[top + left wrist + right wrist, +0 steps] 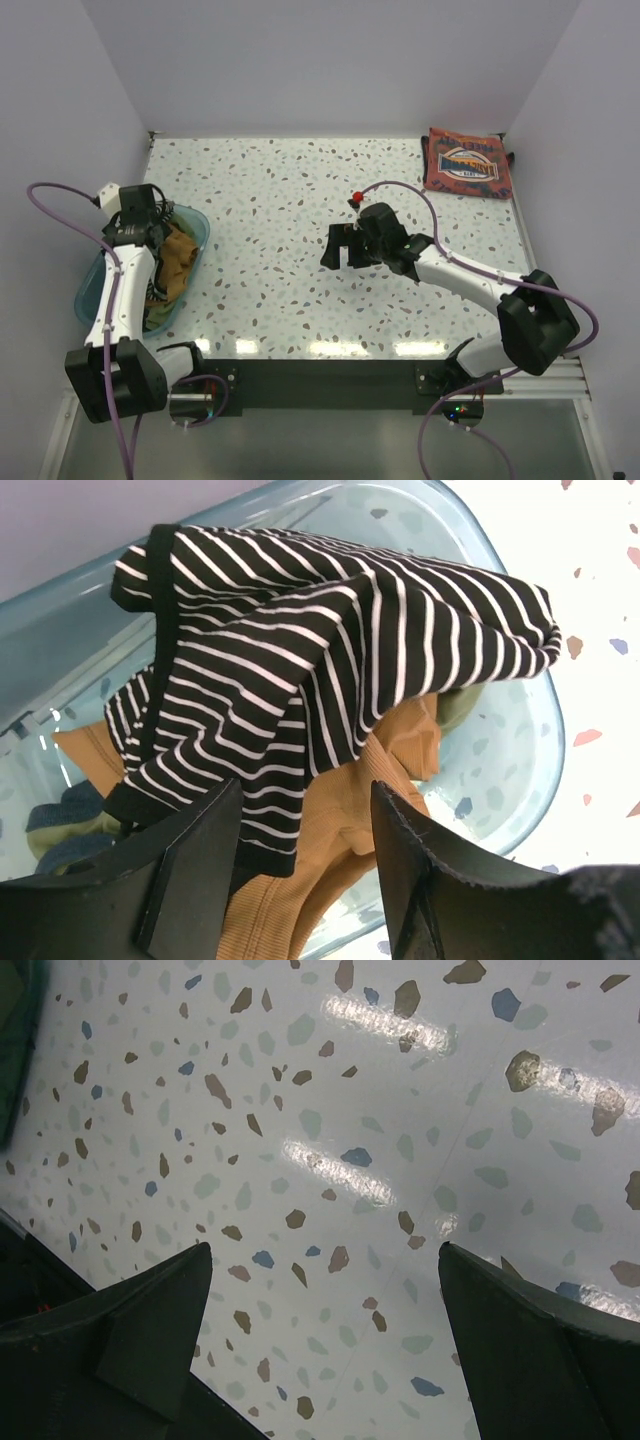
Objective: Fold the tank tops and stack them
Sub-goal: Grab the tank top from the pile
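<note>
Left pincer point(305, 792) gapes empty above the striped top point(330, 650); right pincer point(325, 1252) likewise, wide; only overhead shows the rust-red top point(466, 163).

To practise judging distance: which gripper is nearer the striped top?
Left. The left gripper hangs just above the striped top in the bin; the right gripper is over the middle of the table, far from it.

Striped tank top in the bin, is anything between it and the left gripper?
Nothing visible. The striped tank top lies atop the pile in the teal bin, just beyond the open left gripper.
</note>
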Controlling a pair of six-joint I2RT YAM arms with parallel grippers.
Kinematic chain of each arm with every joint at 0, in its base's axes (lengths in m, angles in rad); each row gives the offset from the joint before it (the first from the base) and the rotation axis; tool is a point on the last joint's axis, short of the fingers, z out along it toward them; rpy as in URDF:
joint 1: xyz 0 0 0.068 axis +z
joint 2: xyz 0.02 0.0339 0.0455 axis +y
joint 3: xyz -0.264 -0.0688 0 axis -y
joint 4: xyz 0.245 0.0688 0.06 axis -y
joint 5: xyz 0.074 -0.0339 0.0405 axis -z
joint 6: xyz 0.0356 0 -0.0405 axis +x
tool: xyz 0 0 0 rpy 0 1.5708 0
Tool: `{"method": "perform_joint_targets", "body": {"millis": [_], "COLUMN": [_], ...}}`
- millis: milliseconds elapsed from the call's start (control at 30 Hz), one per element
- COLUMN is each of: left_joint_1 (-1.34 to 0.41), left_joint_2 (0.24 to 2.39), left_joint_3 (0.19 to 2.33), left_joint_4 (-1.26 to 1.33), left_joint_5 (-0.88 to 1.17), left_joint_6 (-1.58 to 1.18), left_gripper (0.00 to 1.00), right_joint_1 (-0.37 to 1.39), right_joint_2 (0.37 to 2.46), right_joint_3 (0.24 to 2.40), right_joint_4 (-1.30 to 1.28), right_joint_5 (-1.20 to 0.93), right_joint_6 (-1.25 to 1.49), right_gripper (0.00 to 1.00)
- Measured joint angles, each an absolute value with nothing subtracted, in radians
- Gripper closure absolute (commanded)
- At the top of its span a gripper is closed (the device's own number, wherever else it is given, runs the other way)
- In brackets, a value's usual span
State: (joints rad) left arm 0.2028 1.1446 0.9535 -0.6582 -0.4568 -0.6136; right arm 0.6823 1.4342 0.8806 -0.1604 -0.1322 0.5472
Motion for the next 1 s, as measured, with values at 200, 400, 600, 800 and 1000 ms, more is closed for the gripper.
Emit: {"method": "perform_joint_targets", "body": {"millis": [200, 400, 600, 800, 1000], "left_joint_1": [0.203, 0.203, 0.204, 0.204, 0.207], "left_joint_2": [1.167, 1.132, 1.176, 1.182, 1.184], "left_joint_3": [0.953, 0.910, 0.878, 0.875, 0.982], "left_joint_4": [-0.673, -0.667, -0.671, -0.672, -0.737], "left_joint_5": [-0.511, -0.522, -0.529, -0.555, -0.602], "left_joint_6": [-0.611, -0.612, -0.625, -0.649, -0.634], "left_gripper": [0.41, 0.37, 0.50, 1.00, 1.00], "right_joint_1": [0.682, 0.682, 0.682, 0.682, 0.682], "right_joint_2": [1.435, 1.447, 1.478, 1.480, 1.480], "right_joint_3": [0.881, 0.880, 0.879, 0.876, 0.876], "right_joint_4": [-0.156, -0.135, -0.115, -0.110, -0.109], "right_joint_5": [-0.141, -0.150, -0.161, -0.172, -0.176], "right_joint_6": [0.547, 0.551, 0.558, 0.558, 0.558], "right_gripper": [0.02, 0.02, 0.02, 0.02, 0.02]}}
